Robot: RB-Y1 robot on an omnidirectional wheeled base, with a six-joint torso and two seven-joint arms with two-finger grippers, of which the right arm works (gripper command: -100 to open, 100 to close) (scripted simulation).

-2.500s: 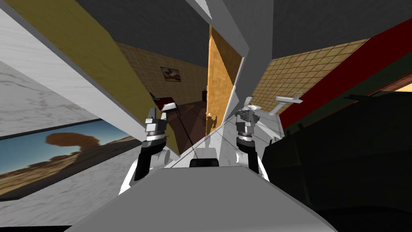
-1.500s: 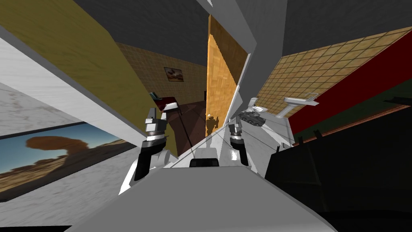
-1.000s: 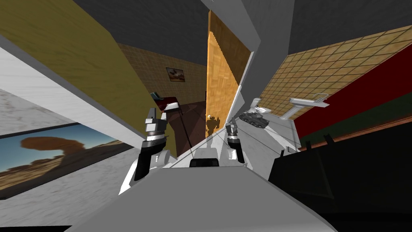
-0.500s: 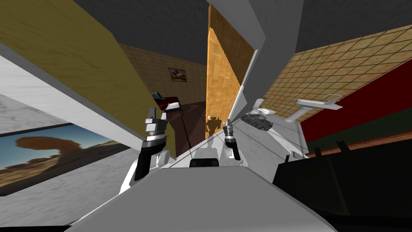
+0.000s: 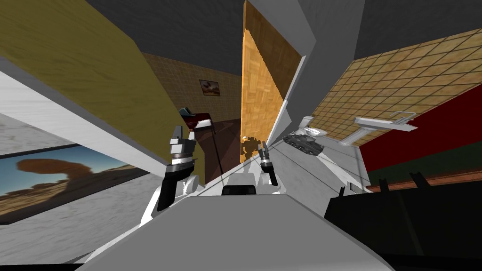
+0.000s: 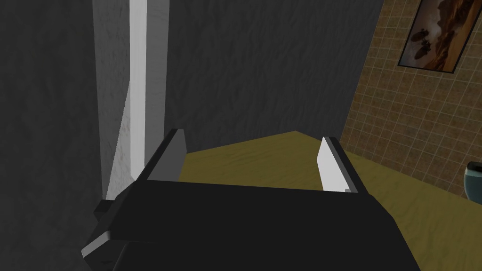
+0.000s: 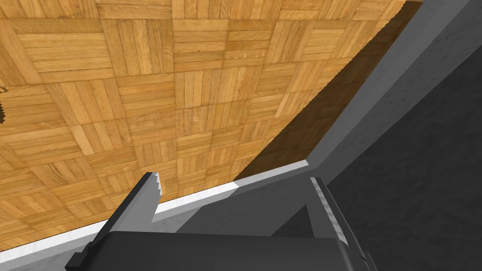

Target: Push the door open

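The door (image 5: 261,94) is a tall panel of orange parquet, standing ajar between a grey frame (image 5: 301,61) and an olive wall (image 5: 94,80). My right gripper (image 5: 262,148) is open and still short of the door's face near its lower edge. In the right wrist view the parquet door (image 7: 164,94) is still some way beyond the fingers, and one fingertip (image 7: 151,188) of the right gripper (image 7: 235,193) only overlaps it beside a white frame strip (image 7: 197,197). My left gripper (image 5: 183,134) is held up by the olive wall, open and empty (image 6: 249,155).
A toy tank (image 5: 303,142), a toilet (image 5: 310,127) and a wall sink (image 5: 386,123) lie to the right on a pale floor. A black mass (image 5: 405,221) stands close at the right. Beyond the door are a dark red piece of furniture (image 5: 197,123) and a picture (image 5: 209,87).
My right gripper has swung left from the pale floor side toward the door's face. My view has turned, so the tank and sink slid right. The door's face shows wider.
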